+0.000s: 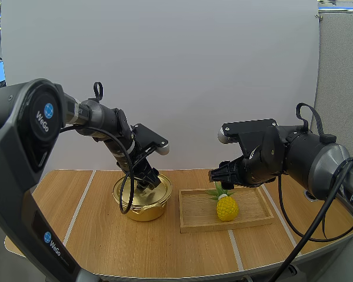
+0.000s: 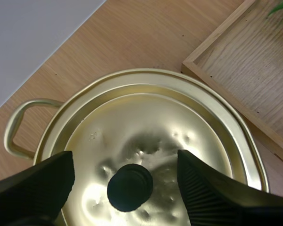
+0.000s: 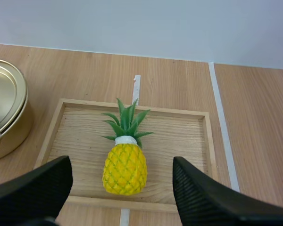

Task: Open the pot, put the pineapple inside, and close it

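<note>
Our left gripper hangs spread either side of the lid's black knob. The lid sits on the gold pot. Our right gripper hovers spread over the pineapple in the wooden tray. Opening, loading and closing all remain.

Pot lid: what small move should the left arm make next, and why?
Probably close the left gripper on the knob, lowering slightly if needed: its open fingers flank the knob, and the lid still sits on the pot.
</note>
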`<state>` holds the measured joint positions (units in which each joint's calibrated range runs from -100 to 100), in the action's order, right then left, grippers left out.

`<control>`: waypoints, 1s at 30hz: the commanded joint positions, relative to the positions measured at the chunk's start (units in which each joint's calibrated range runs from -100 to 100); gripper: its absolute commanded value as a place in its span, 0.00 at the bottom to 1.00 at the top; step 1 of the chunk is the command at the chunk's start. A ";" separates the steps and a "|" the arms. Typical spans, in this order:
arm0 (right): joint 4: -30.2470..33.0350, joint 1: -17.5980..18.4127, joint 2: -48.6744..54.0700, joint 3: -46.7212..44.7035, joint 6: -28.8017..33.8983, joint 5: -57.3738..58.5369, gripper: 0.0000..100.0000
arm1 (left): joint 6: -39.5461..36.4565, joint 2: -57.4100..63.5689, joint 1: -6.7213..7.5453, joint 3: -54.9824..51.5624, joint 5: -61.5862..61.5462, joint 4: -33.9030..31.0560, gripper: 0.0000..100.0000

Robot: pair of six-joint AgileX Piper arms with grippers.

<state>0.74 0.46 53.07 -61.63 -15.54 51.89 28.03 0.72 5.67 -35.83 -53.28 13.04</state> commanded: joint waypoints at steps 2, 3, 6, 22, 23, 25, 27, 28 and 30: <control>0.26 0.03 0.69 0.36 -0.43 -1.02 1.00 | -0.48 -0.60 0.24 0.61 0.70 -0.99 1.00; 0.26 0.03 0.69 0.36 -0.43 -1.02 1.00 | -0.67 -0.60 0.24 0.61 0.70 -1.12 1.00; 0.26 0.03 0.69 0.36 -0.43 -1.02 1.00 | -0.91 -0.60 0.24 0.61 0.70 -1.12 1.00; 0.26 0.03 0.69 0.36 -0.43 -1.02 1.00 | -8.17 0.84 0.24 0.93 -3.25 -6.20 0.00; 0.14 0.03 0.69 0.36 -0.43 -1.02 1.00 | -8.86 1.63 0.24 1.49 -3.75 -6.81 0.00; 0.14 0.03 0.69 0.36 -0.43 -1.02 1.00 | -9.64 3.81 0.24 3.13 -5.23 -7.09 0.00; 0.03 0.03 0.69 0.36 -0.43 -1.02 1.00 | -9.89 6.50 0.24 5.66 -7.58 -7.09 0.00; 0.03 0.03 0.69 0.36 -0.43 -1.02 1.00 | -10.25 8.04 0.24 7.14 -8.77 -7.09 0.00; 0.03 0.03 0.69 0.36 -0.43 -1.02 1.00 | -11.01 11.27 0.17 10.26 -10.49 -7.84 0.00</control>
<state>0.74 0.46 53.07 -61.63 -15.54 51.89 18.31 7.77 5.67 -29.22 -61.90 6.12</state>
